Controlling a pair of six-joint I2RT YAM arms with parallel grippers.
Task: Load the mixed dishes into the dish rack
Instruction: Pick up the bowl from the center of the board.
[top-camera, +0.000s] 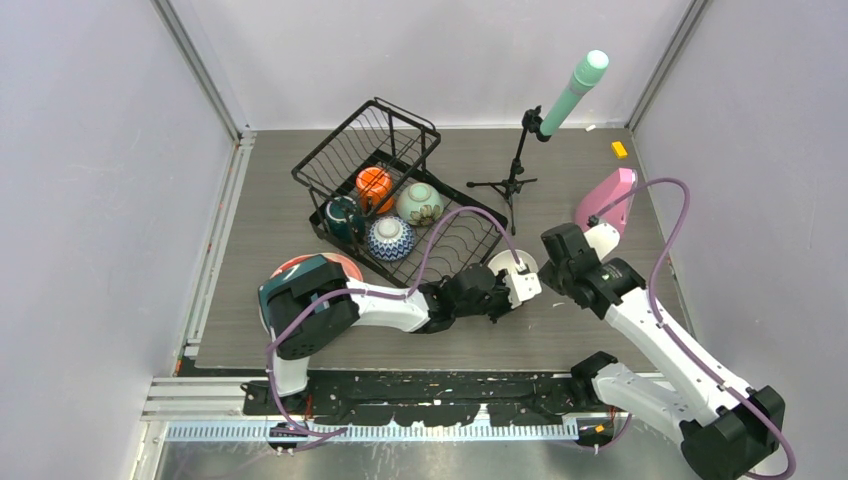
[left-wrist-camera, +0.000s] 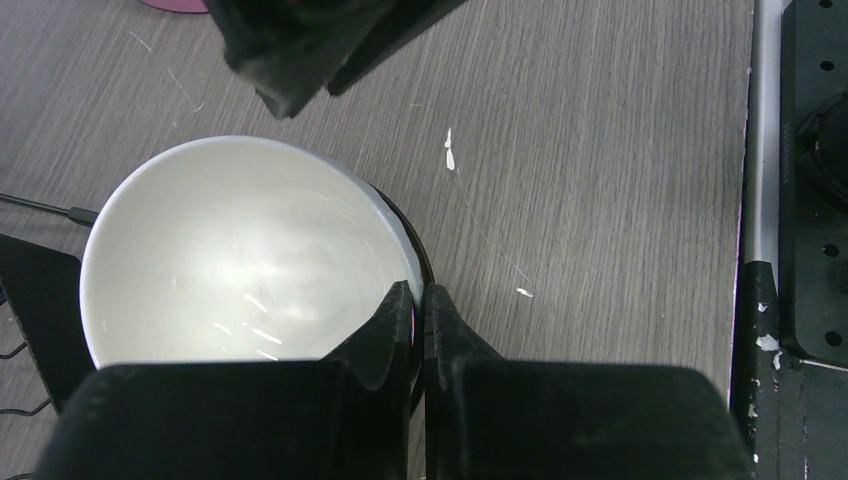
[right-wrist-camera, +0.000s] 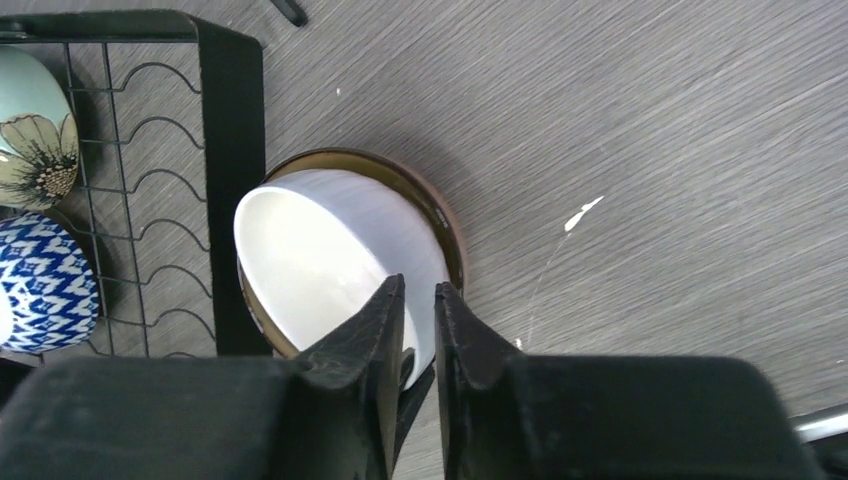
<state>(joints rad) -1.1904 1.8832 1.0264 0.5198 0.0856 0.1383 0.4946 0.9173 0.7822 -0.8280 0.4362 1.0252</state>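
Two bowls sat nested: the white bowl (top-camera: 512, 262), glossy and plain, rode inside a tan bowl (right-wrist-camera: 440, 215) with a dark brown rim. Being round, it had no long axis I could name. Its mouth faced up and seemed tipped slightly toward the dish rack (top-camera: 455, 245). The pair stood on the surface (top-camera: 270, 200), just beside the rack's near right corner. My left claw (left-wrist-camera: 420, 300) was pinched tight on the white rim. My right claw (right-wrist-camera: 414, 300) hung clear of that rim with a narrow gap, and it gripped nothing.
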